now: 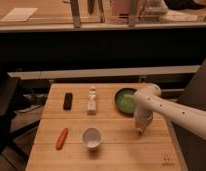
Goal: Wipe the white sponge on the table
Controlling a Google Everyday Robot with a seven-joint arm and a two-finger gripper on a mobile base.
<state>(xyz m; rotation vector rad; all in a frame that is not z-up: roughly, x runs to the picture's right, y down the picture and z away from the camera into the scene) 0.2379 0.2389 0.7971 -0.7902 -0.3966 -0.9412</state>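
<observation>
The light-wood plank table (116, 150) fills the lower middle of the camera view. My white arm reaches in from the right, and my gripper (140, 129) points down onto the tabletop at the right, just in front of the green bowl (125, 99). The white sponge does not show separately; it is hidden at or under the gripper's tip.
A round white cup (91, 137) stands front centre with an orange carrot-like object (61, 138) to its left. A small white bottle (91, 101) and a black remote-like bar (68, 100) stand further back. The table's right edge is close to the gripper.
</observation>
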